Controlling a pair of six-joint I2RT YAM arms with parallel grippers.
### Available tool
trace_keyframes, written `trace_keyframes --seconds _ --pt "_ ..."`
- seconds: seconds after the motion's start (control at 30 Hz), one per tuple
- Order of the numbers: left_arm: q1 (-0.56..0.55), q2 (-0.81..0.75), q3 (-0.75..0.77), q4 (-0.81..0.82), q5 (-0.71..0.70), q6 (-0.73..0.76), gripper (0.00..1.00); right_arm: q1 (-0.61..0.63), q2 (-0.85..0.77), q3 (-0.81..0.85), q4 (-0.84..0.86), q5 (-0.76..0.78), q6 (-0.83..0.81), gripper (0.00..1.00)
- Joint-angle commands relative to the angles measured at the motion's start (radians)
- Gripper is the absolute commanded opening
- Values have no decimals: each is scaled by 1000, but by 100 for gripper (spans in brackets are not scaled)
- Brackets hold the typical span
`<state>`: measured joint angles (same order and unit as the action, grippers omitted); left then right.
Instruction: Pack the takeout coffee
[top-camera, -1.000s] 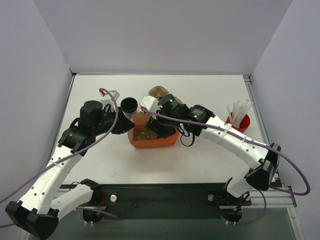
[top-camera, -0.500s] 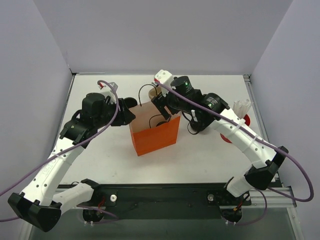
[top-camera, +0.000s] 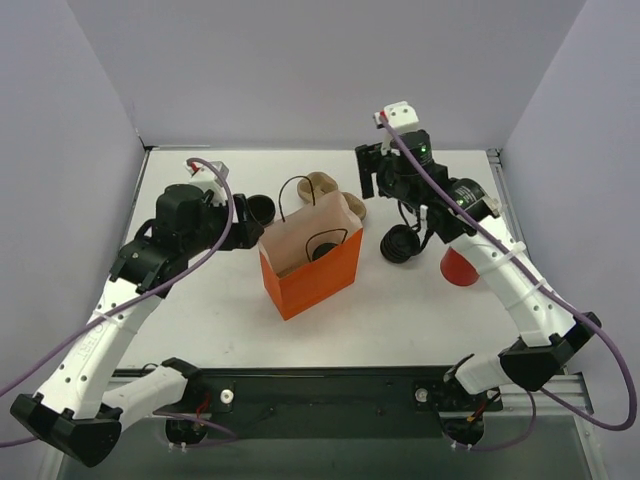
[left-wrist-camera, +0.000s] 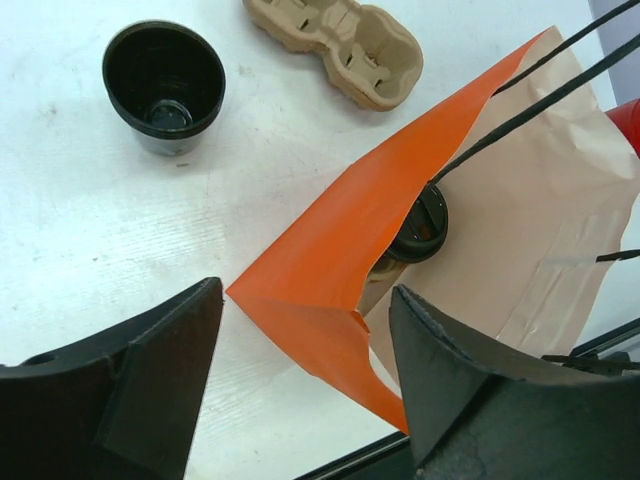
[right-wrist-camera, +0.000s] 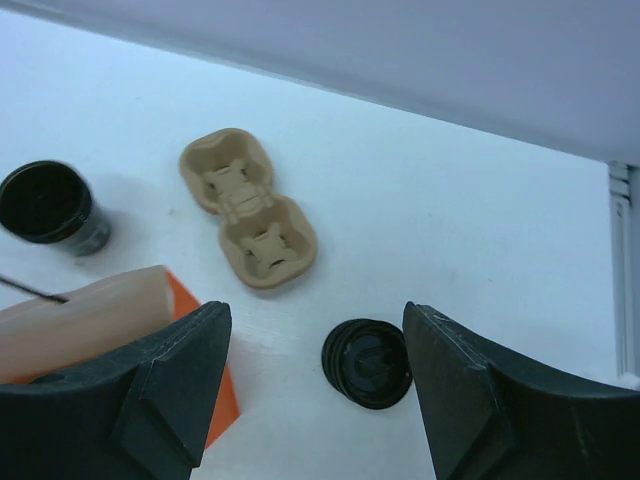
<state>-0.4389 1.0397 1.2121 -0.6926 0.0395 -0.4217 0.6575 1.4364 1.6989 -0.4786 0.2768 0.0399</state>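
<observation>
Takeout coffee (left-wrist-camera: 420, 226) inside orange bag (left-wrist-camera: 325, 250), just beyond spread left hand (left-wrist-camera: 302, 300); right hand (right-wrist-camera: 315, 318) also spread, well apart.

There are 1 orange paper bag (top-camera: 315, 280), 1 lidded black paper cup (left-wrist-camera: 420, 225), 1 lidless black paper cup (left-wrist-camera: 165, 85), 1 stack of black plastic lids (right-wrist-camera: 367, 362), 2 brown moulded-pulp carriers, and 1 red cup (top-camera: 458, 268).

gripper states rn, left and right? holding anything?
Left gripper: open, holding nothing; orange bag corner shows between its fingers.
Right gripper: open, holding nothing.
</observation>
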Motion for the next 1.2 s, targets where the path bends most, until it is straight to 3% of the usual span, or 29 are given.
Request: trace_keyframes --seconds 0.0,0.07,0.3,0.47,0.97,1.17 --pt "0 -67 72 -15 -15 78 86 -117 -65 -85 -26 151 120 70" --pt "0 -84 76 -45 25 104 95 -209 -80 -122 -64 111 124 70" --pt "0 -185 40 -140 42 101 96 -386 -27 -189 -164 58 46 64" --pt "0 -224 47 -165 10 126 97 -413 1 -235 -175 64 11 60" --pt "0 -204 102 -219 -1 130 97 -447 87 -341 -104 108 -32 35" --pt "0 -201 102 -216 5 115 97 -447 78 -372 -81 151 -93 16"
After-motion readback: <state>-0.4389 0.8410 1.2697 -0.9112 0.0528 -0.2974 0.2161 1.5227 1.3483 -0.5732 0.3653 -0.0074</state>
